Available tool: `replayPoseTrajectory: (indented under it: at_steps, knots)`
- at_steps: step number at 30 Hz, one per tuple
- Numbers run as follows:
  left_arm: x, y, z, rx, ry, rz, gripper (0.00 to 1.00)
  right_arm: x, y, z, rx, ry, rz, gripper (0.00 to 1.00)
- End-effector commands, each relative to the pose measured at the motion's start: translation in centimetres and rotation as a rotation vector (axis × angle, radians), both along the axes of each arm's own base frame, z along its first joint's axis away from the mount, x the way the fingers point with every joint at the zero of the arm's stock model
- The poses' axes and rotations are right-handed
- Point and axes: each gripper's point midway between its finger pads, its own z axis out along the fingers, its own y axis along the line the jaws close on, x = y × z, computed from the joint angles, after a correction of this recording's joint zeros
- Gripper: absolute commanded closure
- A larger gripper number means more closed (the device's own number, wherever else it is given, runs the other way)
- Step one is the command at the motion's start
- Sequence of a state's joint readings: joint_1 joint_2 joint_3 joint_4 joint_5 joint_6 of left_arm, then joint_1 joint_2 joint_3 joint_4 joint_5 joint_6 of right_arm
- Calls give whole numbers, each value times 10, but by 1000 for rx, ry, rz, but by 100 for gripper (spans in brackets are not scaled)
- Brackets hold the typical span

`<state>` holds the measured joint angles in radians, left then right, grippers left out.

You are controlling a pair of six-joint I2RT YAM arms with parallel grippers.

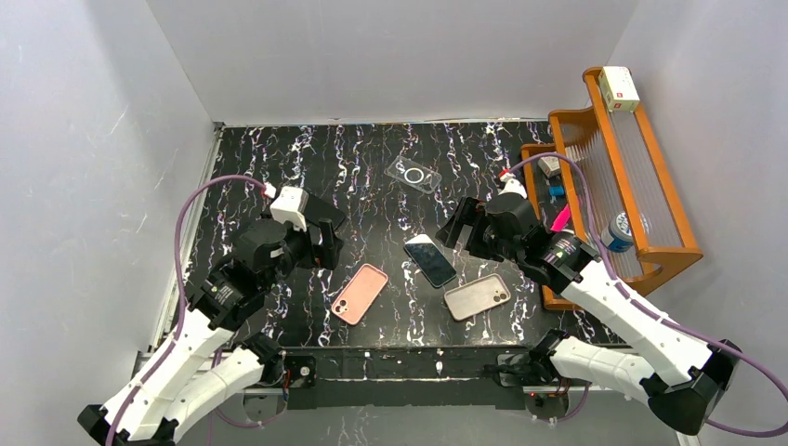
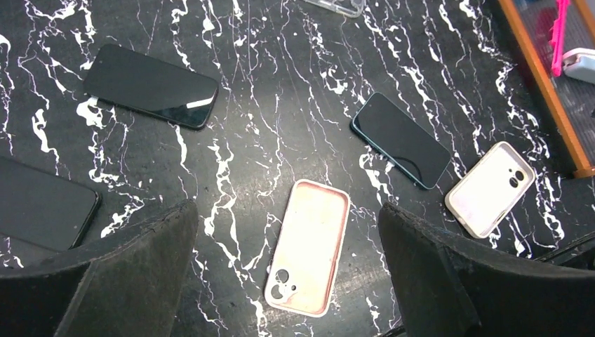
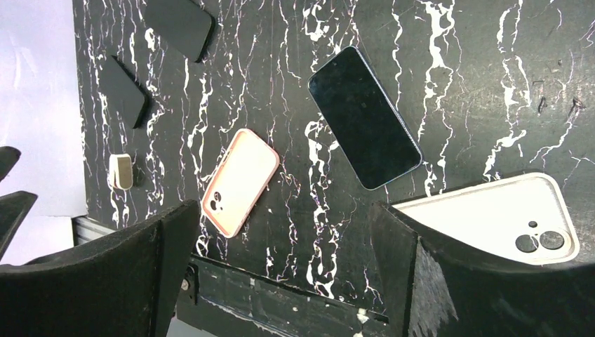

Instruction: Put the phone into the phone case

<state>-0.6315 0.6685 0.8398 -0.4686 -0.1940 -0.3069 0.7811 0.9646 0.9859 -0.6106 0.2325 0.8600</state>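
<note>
the phone [image 1: 430, 261] lies flat on the tabletop [image 1: 279, 158] between the pink case [image 1: 360, 294] and the beige case [image 1: 477, 296], touching neither. left jaws and right jaws hang spread, empty. pinching so flat a phone may skid it away.

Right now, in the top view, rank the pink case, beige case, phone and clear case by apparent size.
1. Pink case and beige case: too alike to split.
2. Phone, slightly smaller.
3. Clear case, smallest, but farthest from the camera, so unsure.
</note>
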Motion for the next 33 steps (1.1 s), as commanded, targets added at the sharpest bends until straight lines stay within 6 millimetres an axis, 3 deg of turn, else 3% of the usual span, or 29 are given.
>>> replayPoseTrajectory:
  at_steps: [1,6,13,19,24,30,33]
  knots:
    - [3,0,9,6,-19,1,2,3,4,14,38,-38,0,1]
    - [7,2,1,42,-2,15,2,3,2,7,30,-23,-13,1]
    - [9,-8,-45,106,169,11,2,4,-3,0,8,-23,-30,1]
    - [4,-26,-69,80,290,-35,2,3,-4,-19,-43,-5,-8,1]
    - [-1,-25,-110,151,420,-30,2,3,4,-38,-118,-5,97,1]
    - [-9,-23,-158,232,574,-9,13,10,8,-66,-228,20,169,4]
    - [-12,-22,-172,248,617,3,14,12,19,-82,-266,46,251,2]
